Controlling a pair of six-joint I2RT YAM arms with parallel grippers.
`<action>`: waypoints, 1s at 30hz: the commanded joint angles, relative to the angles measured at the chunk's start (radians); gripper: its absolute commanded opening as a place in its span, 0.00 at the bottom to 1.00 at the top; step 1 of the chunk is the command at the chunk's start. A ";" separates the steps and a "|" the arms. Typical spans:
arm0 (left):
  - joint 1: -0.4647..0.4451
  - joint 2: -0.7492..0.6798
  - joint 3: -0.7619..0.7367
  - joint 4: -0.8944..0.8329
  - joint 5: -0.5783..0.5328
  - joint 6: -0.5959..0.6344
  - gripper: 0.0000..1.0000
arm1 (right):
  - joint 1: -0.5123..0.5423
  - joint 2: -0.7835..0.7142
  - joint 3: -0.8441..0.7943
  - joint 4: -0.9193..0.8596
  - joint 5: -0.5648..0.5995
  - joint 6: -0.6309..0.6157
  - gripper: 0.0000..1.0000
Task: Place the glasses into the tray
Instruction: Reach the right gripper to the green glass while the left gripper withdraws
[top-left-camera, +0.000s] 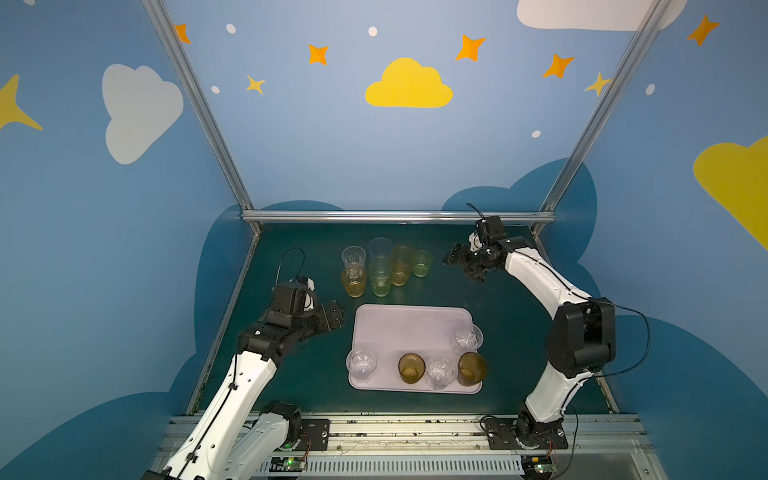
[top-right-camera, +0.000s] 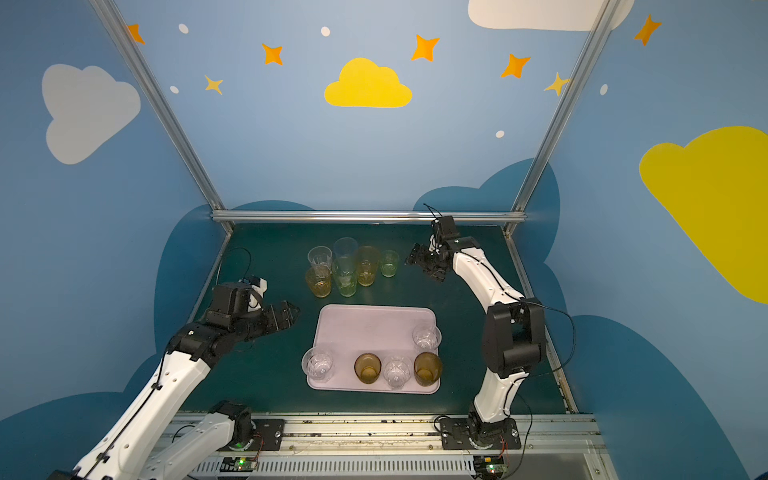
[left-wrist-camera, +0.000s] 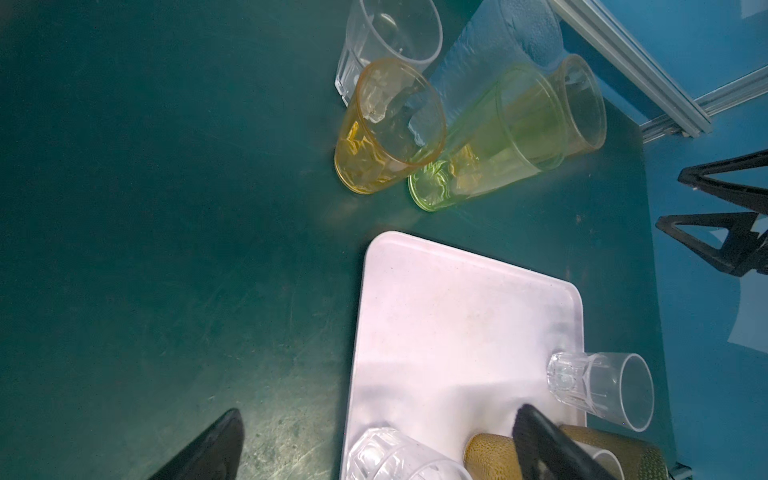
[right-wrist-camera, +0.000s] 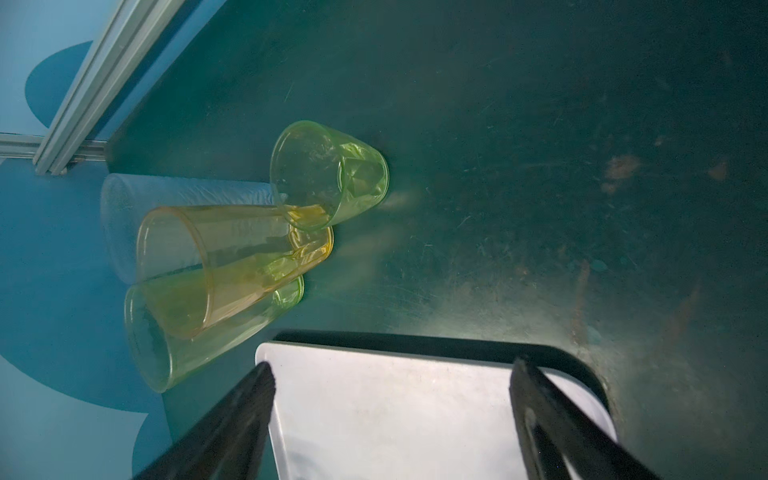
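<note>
We see a dark green counter (top-left-camera: 291, 374) with a pale pink tray (top-left-camera: 411, 324) near its front. Five glasses (top-left-camera: 411, 368) stand upright in the tray, three clear and two brown: four along its near rim, one by its right rim. Six more, clear, amber, green and pale blue, cluster on the counter just beyond the tray. The left end effector (top-left-camera: 337, 315) hovers left of the tray, jaws wide apart and empty. The right end effector (top-left-camera: 457, 266) hangs beside the short green glass (top-left-camera: 422, 263), likewise spread wide, holding nothing.
</note>
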 joint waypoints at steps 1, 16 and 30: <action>-0.001 -0.004 -0.002 -0.022 -0.042 0.019 1.00 | -0.005 0.059 0.046 0.025 -0.023 -0.003 0.86; 0.015 0.018 -0.014 -0.018 -0.046 0.010 1.00 | -0.002 0.302 0.266 0.061 -0.109 0.006 0.44; 0.053 0.009 -0.018 -0.021 -0.055 0.007 1.00 | 0.012 0.414 0.340 0.061 -0.160 0.007 0.27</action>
